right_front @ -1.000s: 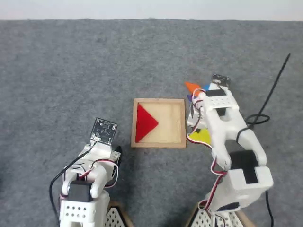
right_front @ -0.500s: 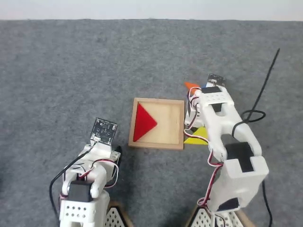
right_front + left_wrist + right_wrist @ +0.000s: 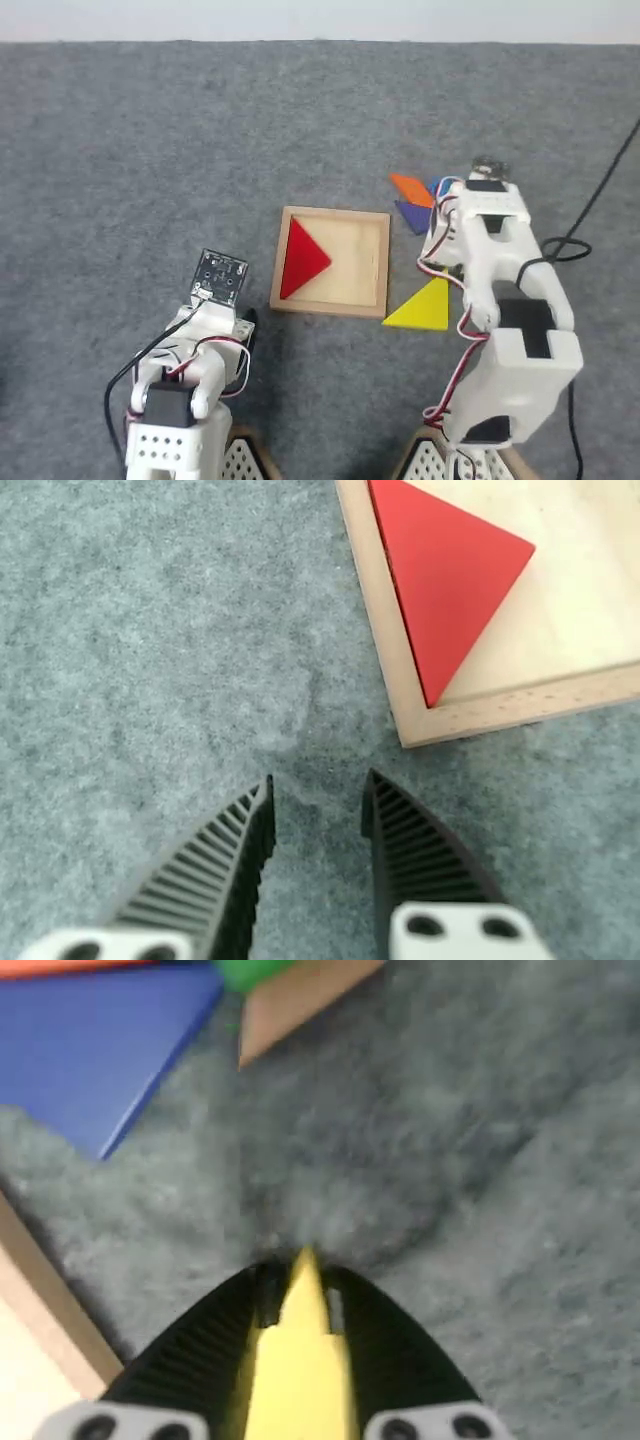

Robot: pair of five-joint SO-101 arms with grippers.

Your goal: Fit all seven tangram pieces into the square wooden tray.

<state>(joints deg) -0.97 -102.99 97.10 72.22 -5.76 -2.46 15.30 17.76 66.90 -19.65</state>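
**pegboard_pete:** ok, where's everything sitting right now?

**tan_gram42:** The wooden tray [image 3: 335, 303] is in the middle of the grey carpet [image 3: 150, 150]. The red triangle [image 3: 300, 258] lies flat inside it, long edge along the wall on the left arm's side, tip pointing at the tray's centre.

**pegboard_pete:** and the grippers?

**tan_gram42:** The right gripper [image 3: 300, 1265] is clamped on the yellow triangle [image 3: 420, 308]. In its wrist view you can see the yellow edge pinched between the two black jaws. From above, that triangle is outside the tray, just off the near corner on the right arm's side. Can't tell if it's lifted or resting on the carpet tbh.

The left gripper [image 3: 318, 790] has its jaws spread apart over the carpet. It sits just short of the tray corner where one sharp tip of the red triangle is.

**pegboard_pete:** other pieces? any labels you can read?

**tan_gram42:** An orange piece [image 3: 410, 186] and a dark blue piece [image 3: 412, 214] lie close together on the carpet, past the tray's far corner and right next to the right arm. The right wrist view also catches a bit of a green piece [image 3: 245, 972] near the blue one.

As for writing, the small circuit board [image 3: 219, 277] on top of the left arm has some markings. They're too small to make out.
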